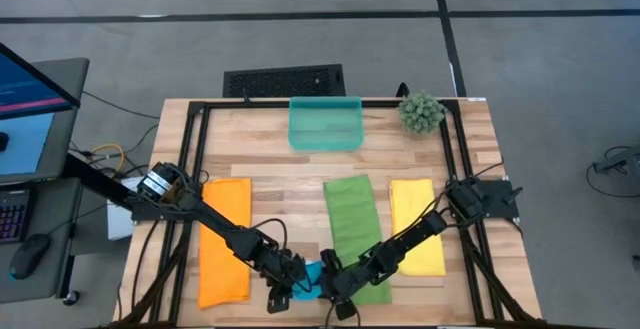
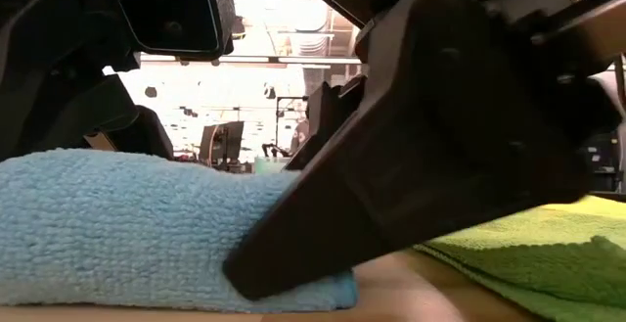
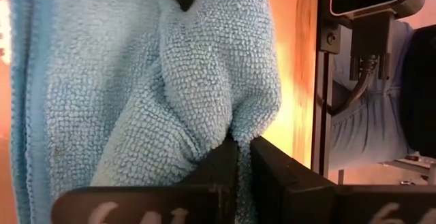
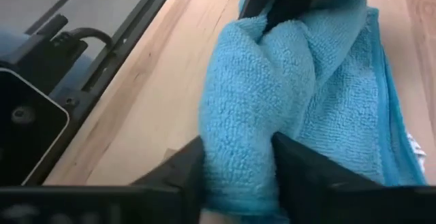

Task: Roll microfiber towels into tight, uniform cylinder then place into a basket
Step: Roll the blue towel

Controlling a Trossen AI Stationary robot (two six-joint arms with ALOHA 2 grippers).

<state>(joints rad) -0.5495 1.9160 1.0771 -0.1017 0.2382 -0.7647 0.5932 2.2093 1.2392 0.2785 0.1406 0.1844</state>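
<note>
Both hands are working the blue towel at the desk's near edge, between the flat orange towel and green towel. The left hand is pinching a fold, nearly closed. The right hand is straddling the bunched end, fingers partly closed against it. The rolling step is under way; next calls for tightening the roll evenly. The basket is sitting empty at the far edge.

No readable text anywhere.
The monitor beside the desk shows what may be lines of writing, too small to read.
</note>
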